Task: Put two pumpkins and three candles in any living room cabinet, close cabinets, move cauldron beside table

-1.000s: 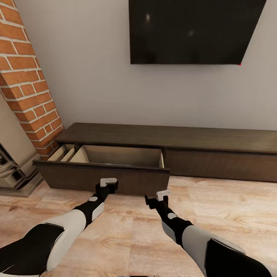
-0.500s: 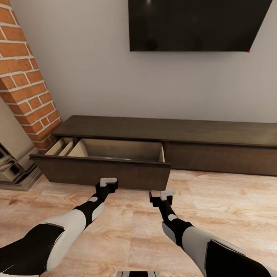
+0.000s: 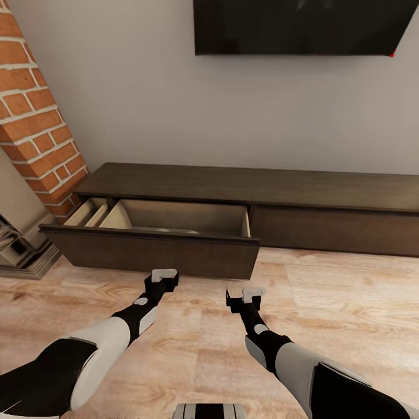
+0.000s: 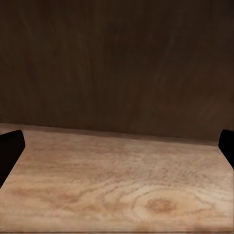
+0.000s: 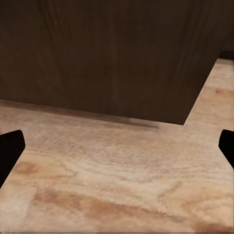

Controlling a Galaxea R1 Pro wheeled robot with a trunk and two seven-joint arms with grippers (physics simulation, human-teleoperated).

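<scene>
Now, from the head view, the cabinet (image 3: 250, 192) runs long and low along the grey wall, dark brown, under a black TV (image 3: 297, 26). Its left drawer (image 3: 151, 253) is pulled well out over the wooden floor (image 3: 326, 314), pale wood interior on show, with a divider near its left end; something faint lies on the drawer bottom but it is too dim to name. The drawer front to the right sits flush and closed. A brick column (image 3: 35, 122) stands to the left of the cabinet. Both arms reach forward and low. The left gripper (image 3: 163, 276) hangs just short of the open drawer's front, not touching it, and the right gripper (image 3: 247, 297) sits a little further back, near the drawer's right corner. From here their fingers are too small to judge.

Over to the left wrist view: dark wood of the drawer front (image 4: 117, 63) looms close ahead, floor (image 4: 122, 185) below it. Two black fingertips (image 4: 9, 151) peek in at opposite edges of the picture, spread wide with nothing between them.

And the right wrist view: the same dark front (image 5: 107, 53) with its corner visible, floor (image 5: 122, 170) running past it. Fingertips (image 5: 9, 151) again at the far edges, jaws apart and empty.
</scene>
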